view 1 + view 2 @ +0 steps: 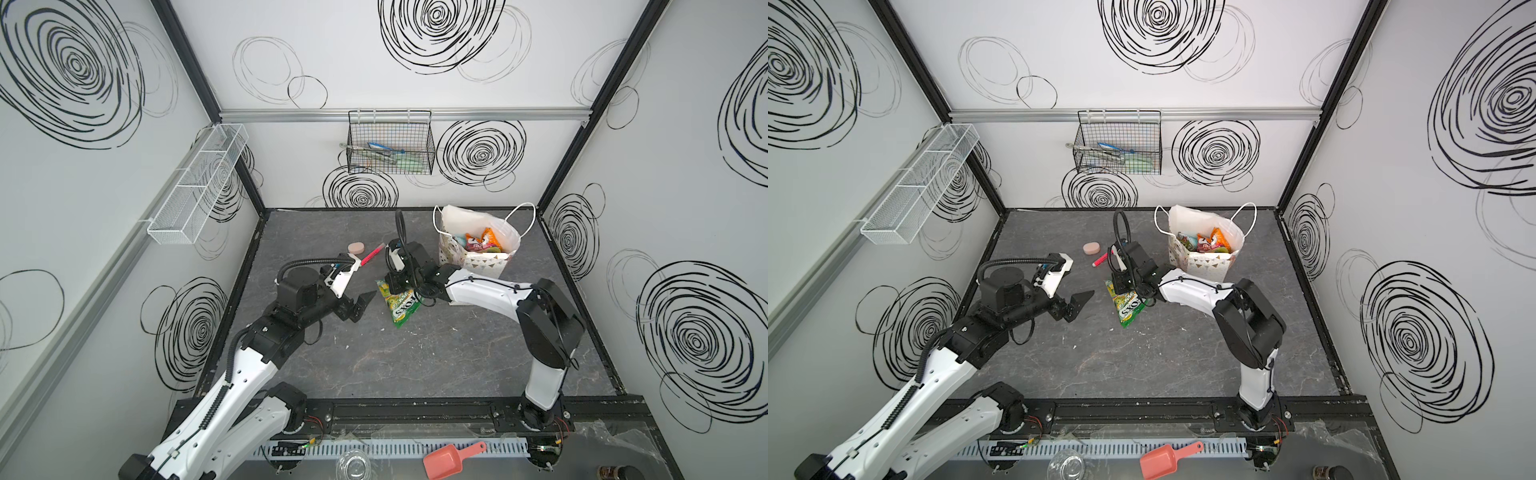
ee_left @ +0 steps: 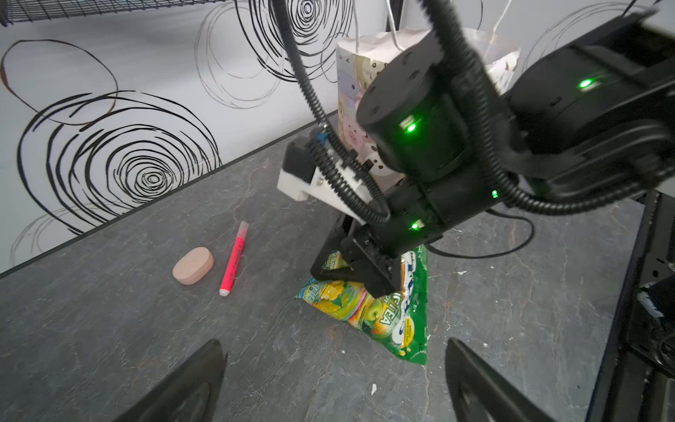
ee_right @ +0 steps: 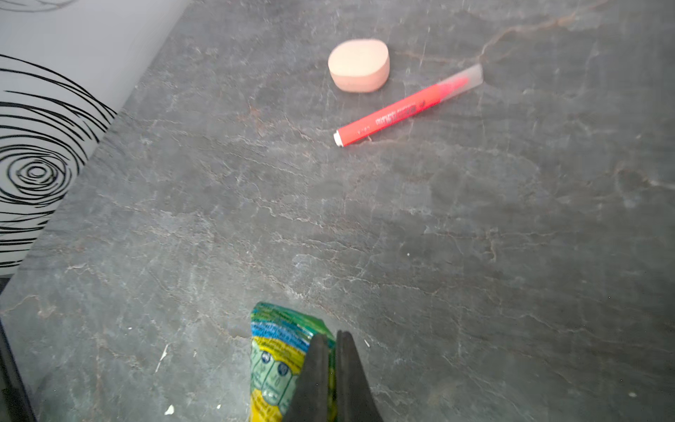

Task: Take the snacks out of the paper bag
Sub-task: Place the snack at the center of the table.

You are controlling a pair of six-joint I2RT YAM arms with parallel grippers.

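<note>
The white paper bag (image 1: 486,264) (image 1: 1204,266) (image 2: 350,102) stands upright at the back right with its mouth open. Several snacks (image 1: 484,241) (image 1: 1208,241) show inside it, orange, red and teal. One green-yellow FOX'S packet (image 1: 401,303) (image 1: 1129,305) (image 2: 383,318) (image 3: 277,350) is outside the bag, its lower end on the table left of the bag. My right gripper (image 1: 392,286) (image 1: 1121,286) (image 3: 330,334) is shut on the packet's upper edge. My left gripper (image 1: 361,305) (image 1: 1077,305) (image 2: 334,347) hangs open just left of the packet, with nothing between its fingers.
A pink oval bar (image 1: 356,248) (image 2: 193,265) (image 3: 358,65) and a red marker pen (image 1: 372,254) (image 2: 233,259) (image 3: 405,109) lie behind the packet. A black wire basket (image 1: 390,145) hangs on the back wall, a white mesh shelf (image 1: 195,187) on the left wall. A pink scoop (image 1: 449,459) lies beyond the front rail.
</note>
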